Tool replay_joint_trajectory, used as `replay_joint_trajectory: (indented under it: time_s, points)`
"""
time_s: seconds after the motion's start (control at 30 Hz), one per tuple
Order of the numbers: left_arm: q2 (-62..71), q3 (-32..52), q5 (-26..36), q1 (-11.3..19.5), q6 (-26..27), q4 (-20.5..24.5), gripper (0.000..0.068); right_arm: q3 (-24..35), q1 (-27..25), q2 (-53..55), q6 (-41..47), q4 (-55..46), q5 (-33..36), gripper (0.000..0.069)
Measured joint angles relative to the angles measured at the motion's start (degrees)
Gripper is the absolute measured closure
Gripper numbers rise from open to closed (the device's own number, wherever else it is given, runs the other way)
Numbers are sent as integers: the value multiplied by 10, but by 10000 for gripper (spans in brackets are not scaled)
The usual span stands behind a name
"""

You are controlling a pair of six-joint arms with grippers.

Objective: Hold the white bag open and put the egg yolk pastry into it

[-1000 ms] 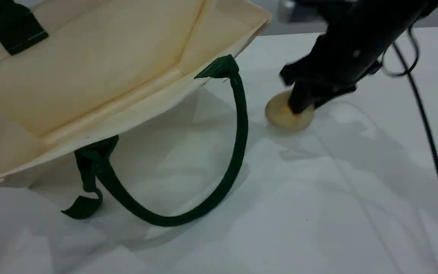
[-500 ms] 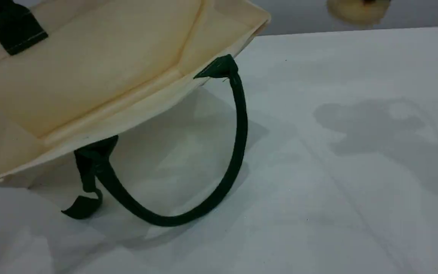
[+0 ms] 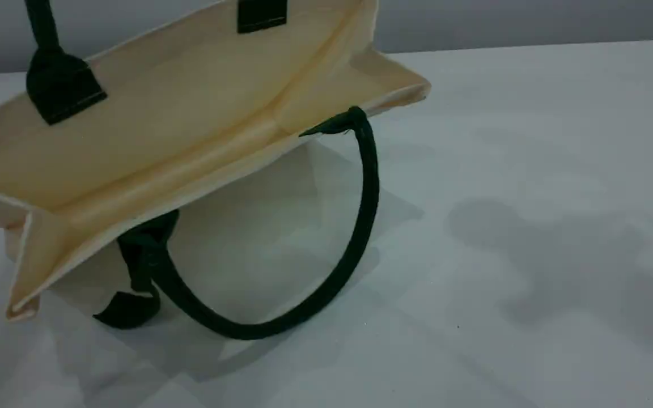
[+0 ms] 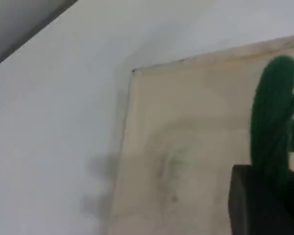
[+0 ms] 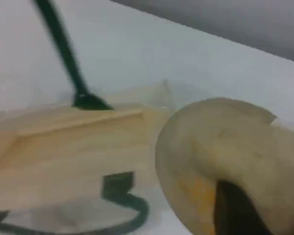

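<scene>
Container: the white bag (image 3: 151, 113), a large cream canvas tote with flat sides and folded gussets, lies tipped at the far left of the tabletop (image 3: 530, 170), its mouth gaping toward the near edge.
Handles: the upper handle (image 3: 40, 25), a thick dark green rope, runs up out of the scene view. The lower handle (image 3: 360, 226), its twin, loops slack onto the tabletop below the mouth.
Left jaws: my left gripper (image 4: 269, 196) is closed on the upper handle, and the pull holds the top wall of the bag raised.
Right jaws: my right gripper (image 5: 235, 210) is clamped on the egg yolk pastry (image 5: 225, 147), a small domed tan bun with an orange-yellow patch. One dark fingertip shows against its lower side.
Pastry position: off the tabletop and outside the scene view. The right wrist view shows it in the air above the bag.
Pastry handling: probably light, soft and crumbly. Grip it across the sides with modest pressure, since a hard squeeze would likely crack the crust.
Bag handling: light, limp cloth that sags once released. The rope handle seems the surest hold.
Step in hand: carrying the pastry toward the open mouth. It is not yet inside.
</scene>
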Motion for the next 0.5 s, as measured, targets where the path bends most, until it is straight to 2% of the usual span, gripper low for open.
replay_joint_trajectory:
  time_s: [0.2, 0.5]
  points:
    - [5, 0, 1, 0, 1, -26, 586, 1, 86, 2, 1, 1, -15, 508]
    - [5, 0, 1, 0, 1, -47, 586, 1, 171, 57, 6, 3, -39, 510]
